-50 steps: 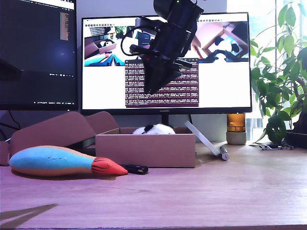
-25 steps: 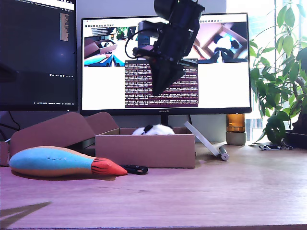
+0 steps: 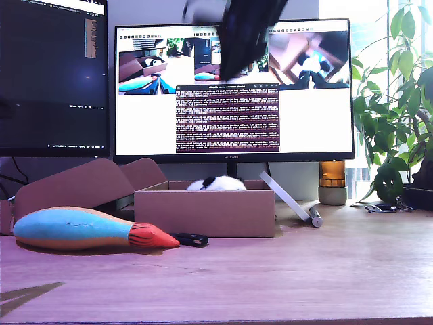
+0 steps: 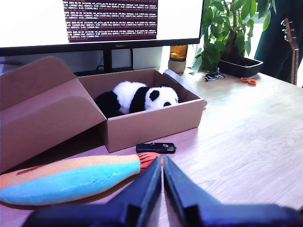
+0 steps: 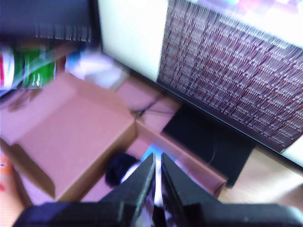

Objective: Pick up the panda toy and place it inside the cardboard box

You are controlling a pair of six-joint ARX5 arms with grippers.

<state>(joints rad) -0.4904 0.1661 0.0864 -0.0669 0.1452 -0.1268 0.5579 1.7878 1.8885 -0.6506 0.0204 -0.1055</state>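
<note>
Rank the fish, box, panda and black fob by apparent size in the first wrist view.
1. Box with its raised flap, largest.
2. Fish, though it lies nearer the camera, so this is unsure.
3. Panda, partly hidden by the box wall.
4. Fob, clearly smallest.

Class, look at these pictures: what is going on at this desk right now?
The panda lies inside the cardboard box, so the placing looks done. Neither gripper holds anything: my first gripper is shut and empty above the plush fish, and my second gripper is shut above the box. An arm is blurred high in the exterior view, in front of the monitor.
</note>
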